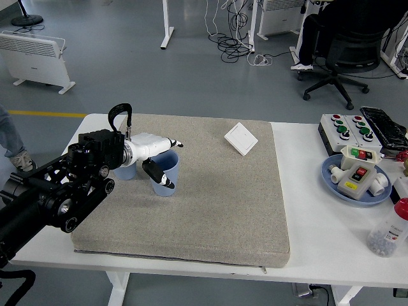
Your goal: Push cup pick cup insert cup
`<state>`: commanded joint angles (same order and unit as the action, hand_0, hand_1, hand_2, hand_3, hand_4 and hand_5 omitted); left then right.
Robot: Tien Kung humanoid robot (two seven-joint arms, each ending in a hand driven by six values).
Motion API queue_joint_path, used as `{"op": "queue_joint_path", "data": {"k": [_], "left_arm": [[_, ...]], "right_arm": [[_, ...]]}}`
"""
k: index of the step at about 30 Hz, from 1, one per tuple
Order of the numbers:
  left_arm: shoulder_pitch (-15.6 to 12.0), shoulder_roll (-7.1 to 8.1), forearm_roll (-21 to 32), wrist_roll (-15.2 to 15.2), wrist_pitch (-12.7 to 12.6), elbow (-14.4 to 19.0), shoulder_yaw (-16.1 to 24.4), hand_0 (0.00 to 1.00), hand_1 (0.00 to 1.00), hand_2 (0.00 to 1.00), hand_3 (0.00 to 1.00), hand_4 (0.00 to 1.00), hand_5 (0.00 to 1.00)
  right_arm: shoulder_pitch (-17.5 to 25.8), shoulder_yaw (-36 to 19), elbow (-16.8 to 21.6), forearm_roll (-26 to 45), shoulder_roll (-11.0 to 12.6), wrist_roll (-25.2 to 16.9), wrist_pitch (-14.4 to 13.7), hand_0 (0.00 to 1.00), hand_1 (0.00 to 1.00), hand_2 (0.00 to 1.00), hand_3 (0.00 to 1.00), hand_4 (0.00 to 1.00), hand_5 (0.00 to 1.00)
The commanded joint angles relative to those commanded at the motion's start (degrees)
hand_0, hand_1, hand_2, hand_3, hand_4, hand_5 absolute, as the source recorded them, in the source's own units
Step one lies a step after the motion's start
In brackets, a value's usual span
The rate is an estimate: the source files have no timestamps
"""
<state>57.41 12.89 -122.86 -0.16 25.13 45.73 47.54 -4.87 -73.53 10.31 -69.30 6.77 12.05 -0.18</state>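
The left hand (153, 156) is still open around a blue cup (167, 173); a second cup (126, 171) stands at its nine o'clock.

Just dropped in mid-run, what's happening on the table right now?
The left robot hand is still open around a blue cup standing upright on the grey mat, thumb in front and fingers across the rim. A second blue cup stands just behind the wrist, partly hidden. The cups are not yet nested. The right arm is out of view.
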Motion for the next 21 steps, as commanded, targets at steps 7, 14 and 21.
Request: {"op": "queue_joint_path", "data": {"k": [7, 14, 21], "left_arm": [[-0.3, -0.09, -0.2, -0.3, -1.0, -0.4, -0.6, 0.574, 0.723, 0.897, 0.823, 0.83, 0.18], [-0.3, -0.22, 0.0, -0.7, -1.5, -1.1, -0.5, 0.506, 0.642, 0.781, 0.708, 0.665, 0.033], [-0.4, 0.03, -0.2, -1.0, -1.8, -1.7, -0.1, 0.45, 0.536, 0.571, 0.501, 0.458, 0.002]], "right_arm": [[-0.1, -0.1, 0.0, 0.0, 0.0, 0.0, 0.0, 0.697, 0.59, 0.602, 0.546, 0.108, 0.429], [-0.1, 0.0, 0.0, -0.1, 0.0, 0.0, 0.0, 0.697, 0.591, 0.602, 0.546, 0.109, 0.43], [-0.1, 0.1, 0.0, 0.0, 0.0, 0.0, 0.0, 0.697, 0.591, 0.602, 0.545, 0.108, 0.43]]}}
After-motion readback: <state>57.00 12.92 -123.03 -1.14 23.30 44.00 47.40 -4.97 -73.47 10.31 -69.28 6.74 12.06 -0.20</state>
